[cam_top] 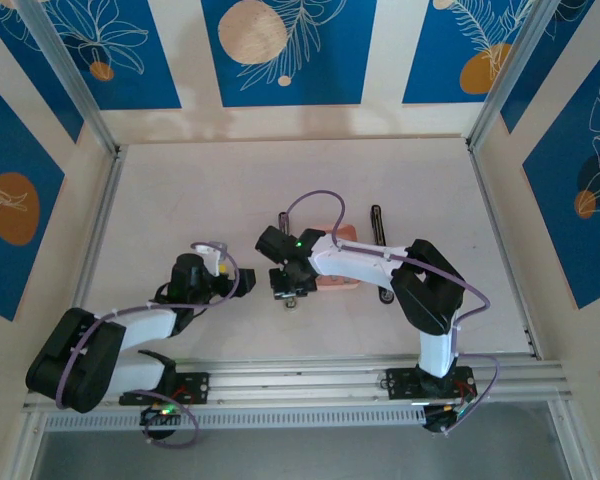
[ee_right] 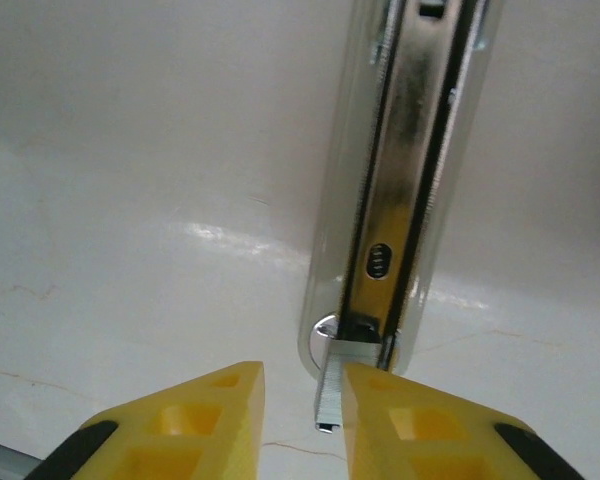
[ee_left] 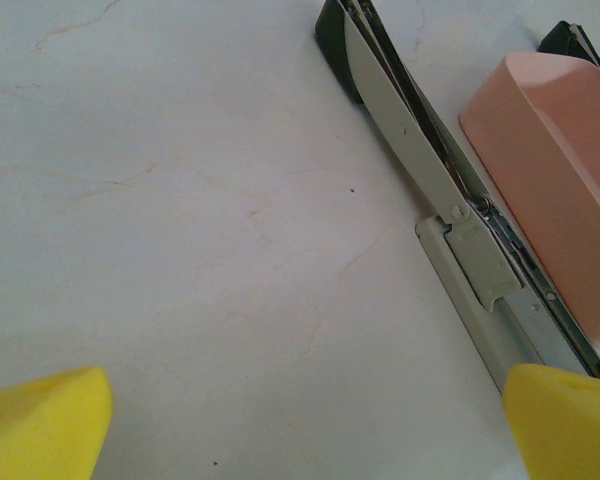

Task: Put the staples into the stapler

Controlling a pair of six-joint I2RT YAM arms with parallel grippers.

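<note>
Right gripper: the yellow, hollow-celled plastic fingers of the right gripper [ee_right: 302, 385] are set narrowly apart. Whether anything is clamped cannot be told, since a gap is left beside one finger.
Staples: a short, ribbed, bright silver metal strip of staples [ee_right: 330, 395] is seen between those fingers, against the inner face of one. Its far end is met by the channel mouth just beyond the fingertips.
Stapler: the slim stapler [ee_right: 400, 180], a polished silver-grey metal rail with a black end, is laid open and flat, running straight away from the fingertips. This is judged to let the strip be slid in lengthwise.
Left gripper: the yellow fingers of the left gripper [ee_left: 305, 400] are spread wide and nothing is held. The rail is passed close by one fingertip, a placing judged ready to steady it against the push.
Tray: a shallow pink plastic tray [ee_left: 560, 170] with rounded edges is seen just beyond the rail, outside the finger span.
Table: the pale, smooth, faintly veined table [ee_left: 180, 200] is glossy, so the stapler is judged liable to slide.
</note>
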